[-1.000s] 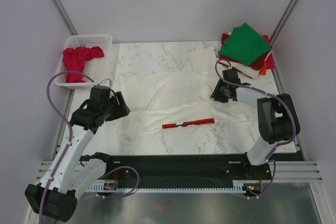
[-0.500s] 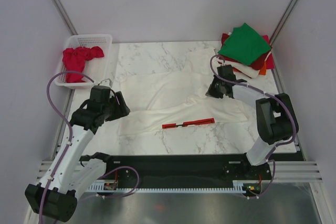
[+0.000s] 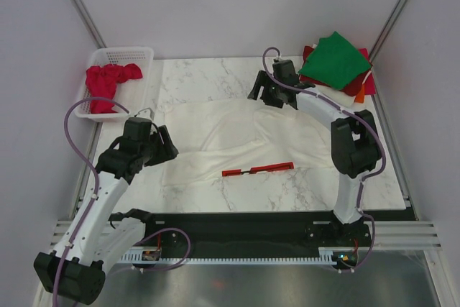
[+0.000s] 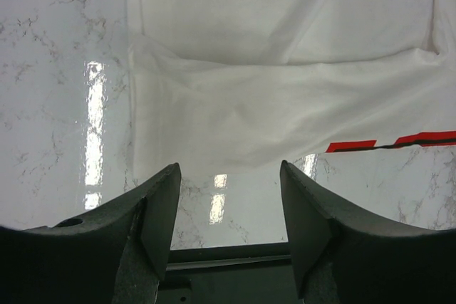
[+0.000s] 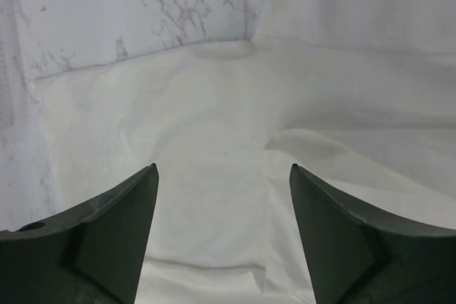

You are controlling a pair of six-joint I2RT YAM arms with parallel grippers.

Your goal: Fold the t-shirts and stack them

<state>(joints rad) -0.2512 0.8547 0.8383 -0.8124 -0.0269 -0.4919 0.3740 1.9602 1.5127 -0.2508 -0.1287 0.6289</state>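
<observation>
The large cream-white t-shirt (image 3: 237, 131) lies spread and creased on the marble table (image 3: 215, 77), its red logo strip (image 3: 257, 169) near the front edge. My right gripper (image 3: 260, 97) hovers open over the shirt's far part; in its wrist view only cream cloth (image 5: 228, 126) shows between the fingers. By the shirt's left edge my left gripper (image 3: 169, 147) stands open and empty over bare marble, with the shirt (image 4: 271, 97) and logo (image 4: 392, 142) just ahead. Folded green (image 3: 334, 59), dark-red (image 3: 357, 85), orange (image 3: 359, 98) and white (image 3: 332, 94) t-shirts are stacked at the back right.
A white lattice basket (image 3: 133, 54) at the back left holds a crumpled red t-shirt (image 3: 108, 84). The black base rail (image 3: 237, 224) runs along the near edge. Metal frame posts rise at both back corners.
My right gripper swung from the shirt's right side up and left to its far edge, and its jaws opened. The cloth on the right shifted. The left arm stayed put.
</observation>
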